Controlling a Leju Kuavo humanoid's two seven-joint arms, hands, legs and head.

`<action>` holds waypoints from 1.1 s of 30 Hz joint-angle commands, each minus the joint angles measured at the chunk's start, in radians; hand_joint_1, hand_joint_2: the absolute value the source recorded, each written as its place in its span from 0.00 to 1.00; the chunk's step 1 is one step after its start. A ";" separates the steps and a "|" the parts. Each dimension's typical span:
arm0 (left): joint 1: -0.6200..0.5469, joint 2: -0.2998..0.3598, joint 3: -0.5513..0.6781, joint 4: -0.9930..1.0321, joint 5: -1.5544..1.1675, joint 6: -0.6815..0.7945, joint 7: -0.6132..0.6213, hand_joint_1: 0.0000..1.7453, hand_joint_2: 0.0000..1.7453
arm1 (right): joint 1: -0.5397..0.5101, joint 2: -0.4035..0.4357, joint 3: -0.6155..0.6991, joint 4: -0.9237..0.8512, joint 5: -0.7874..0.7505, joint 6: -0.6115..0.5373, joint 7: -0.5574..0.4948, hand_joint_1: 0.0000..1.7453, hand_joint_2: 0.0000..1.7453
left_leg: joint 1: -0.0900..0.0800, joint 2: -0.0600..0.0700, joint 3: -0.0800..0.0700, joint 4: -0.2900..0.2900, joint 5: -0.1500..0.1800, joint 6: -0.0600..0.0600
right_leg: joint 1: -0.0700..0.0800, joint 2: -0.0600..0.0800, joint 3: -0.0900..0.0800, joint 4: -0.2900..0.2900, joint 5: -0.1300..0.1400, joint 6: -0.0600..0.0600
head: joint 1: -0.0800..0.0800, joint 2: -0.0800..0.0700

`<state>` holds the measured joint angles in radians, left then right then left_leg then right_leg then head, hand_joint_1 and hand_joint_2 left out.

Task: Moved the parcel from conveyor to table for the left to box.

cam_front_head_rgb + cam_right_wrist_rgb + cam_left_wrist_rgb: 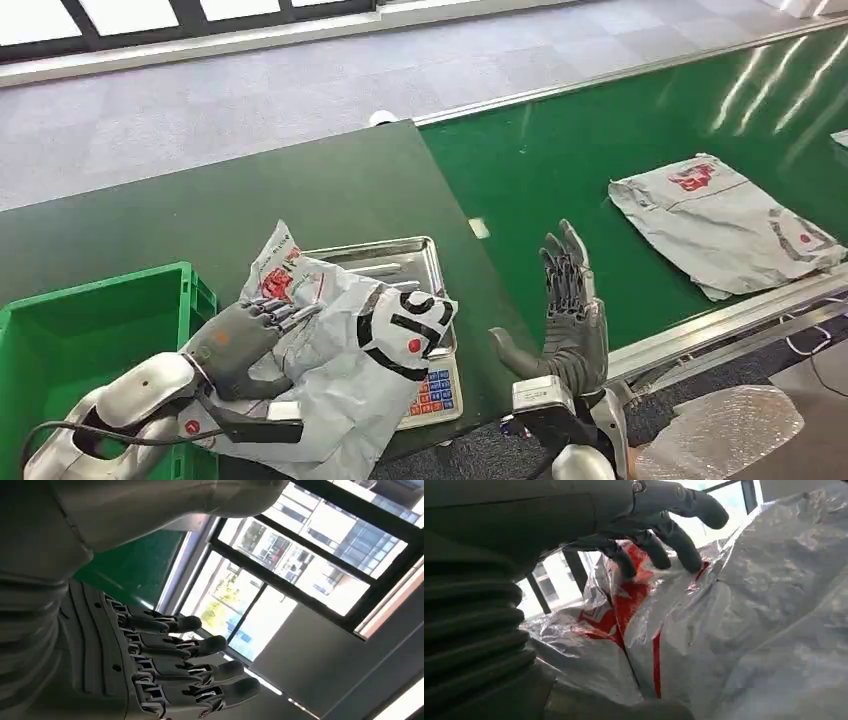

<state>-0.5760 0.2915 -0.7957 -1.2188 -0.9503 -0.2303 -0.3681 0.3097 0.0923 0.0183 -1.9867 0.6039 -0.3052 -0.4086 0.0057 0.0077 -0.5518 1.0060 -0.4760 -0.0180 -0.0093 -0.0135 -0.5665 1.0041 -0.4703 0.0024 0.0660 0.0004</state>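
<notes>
Head view: left hand (245,340) rests on the grey parcel (340,350) covering the scale (425,300) on the table (300,190), green crate (80,320) beside. Right hand (570,310) empty, fingers spread, above the conveyor (560,150); second parcel (720,225) there.
Left wrist: fingers (674,535) press crinkled plastic.
Right wrist: fingers (200,645) apart, windows (280,575) behind.

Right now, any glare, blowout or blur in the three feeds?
Head view: window glare streaks the conveyor belt far right; parcel on the scale sharp. Left wrist view: windows blown out, plastic too close and soft under the left hand. Right wrist view: right hand backlit, outside overexposed.
</notes>
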 commanded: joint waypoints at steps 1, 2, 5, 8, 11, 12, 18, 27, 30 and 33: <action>-0.076 -0.016 -0.135 0.136 0.032 -0.036 -0.002 0.00 1.00 | -0.037 0.004 -0.026 0.049 -0.011 0.004 -0.001 0.00 1.00 | 0.001 -0.002 0.000 -0.001 0.001 0.000 | 0.001 -0.001 0.001 -0.002 0.001 0.000 | 0.000 0.000; -0.083 -0.017 -0.144 0.145 0.043 -0.040 -0.009 0.00 1.00 | -0.038 0.004 -0.025 0.050 -0.009 0.005 -0.001 0.00 1.00 | 0.001 -0.002 -0.001 -0.002 0.002 0.001 | 0.001 0.000 0.000 -0.003 0.002 0.000 | 0.000 0.000; -0.099 -0.027 -0.180 0.177 0.071 -0.061 -0.028 0.00 1.00 | -0.054 -0.001 -0.022 0.059 -0.009 0.009 0.001 0.00 1.00 | 0.000 -0.002 0.000 -0.001 0.001 0.000 | 0.000 0.000 0.000 -0.001 0.001 0.000 | 0.000 0.000; -0.118 -0.039 -0.217 0.198 0.079 -0.079 -0.034 0.00 1.00 | -0.064 -0.018 -0.017 0.071 -0.016 0.008 0.002 0.00 1.00 | 0.001 -0.003 -0.001 -0.002 0.003 0.001 | 0.001 -0.001 0.001 -0.003 0.003 0.000 | 0.000 0.000; -0.123 -0.039 -0.231 0.200 0.087 -0.090 -0.036 0.00 1.00 | -0.067 -0.027 -0.015 0.079 -0.025 0.007 -0.002 0.00 1.00 | 0.000 -0.002 0.000 -0.001 0.002 0.001 | 0.000 -0.001 0.002 -0.002 0.002 0.000 | 0.000 0.000; -0.126 -0.035 -0.244 0.201 0.093 -0.097 -0.037 0.00 1.00 | -0.070 -0.031 -0.012 0.083 -0.030 0.005 -0.004 0.00 1.00 | 0.000 -0.002 -0.001 -0.003 0.003 0.001 | 0.000 0.000 0.001 -0.004 0.003 0.000 | 0.000 0.000; -0.129 -0.031 -0.258 0.203 0.098 -0.102 -0.038 0.00 1.00 | -0.075 -0.034 -0.008 0.091 -0.034 0.002 -0.005 0.00 1.00 | 0.001 -0.001 -0.001 -0.002 0.004 0.001 | 0.001 0.000 0.002 -0.004 0.004 0.001 | 0.000 0.000; -0.159 -0.020 -0.305 0.222 0.120 -0.121 -0.060 1.00 1.00 | -0.120 -0.033 0.011 0.124 -0.038 0.002 0.002 0.00 1.00 | 0.001 0.000 -0.001 -0.002 0.005 0.001 | 0.000 0.001 0.001 -0.003 0.005 0.000 | 0.000 0.000; -0.173 -0.013 -0.310 0.213 0.127 -0.124 -0.062 1.00 1.00 | -0.127 -0.031 0.014 0.130 -0.037 0.003 0.007 0.00 1.00 | 0.001 0.000 -0.002 -0.001 0.005 0.001 | 0.001 0.001 0.000 -0.003 0.006 0.001 | 0.000 0.000; -0.179 0.001 -0.310 0.187 0.131 -0.102 -0.047 1.00 1.00 | -0.119 -0.027 0.015 0.129 -0.036 -0.004 0.005 0.00 1.00 | 0.000 -0.001 -0.001 -0.001 0.005 0.002 | 0.000 -0.001 0.001 -0.001 0.004 0.001 | 0.000 0.000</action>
<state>-0.7130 0.2674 -1.0155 -1.0674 -0.8232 -0.3456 -0.4341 0.2242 0.0805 0.0183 -1.9352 0.5688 -0.3017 -0.4047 0.0056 0.0063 -0.5515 1.0060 -0.4721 -0.0166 -0.0098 -0.0161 -0.5638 1.0041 -0.4674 0.0032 0.0656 0.0004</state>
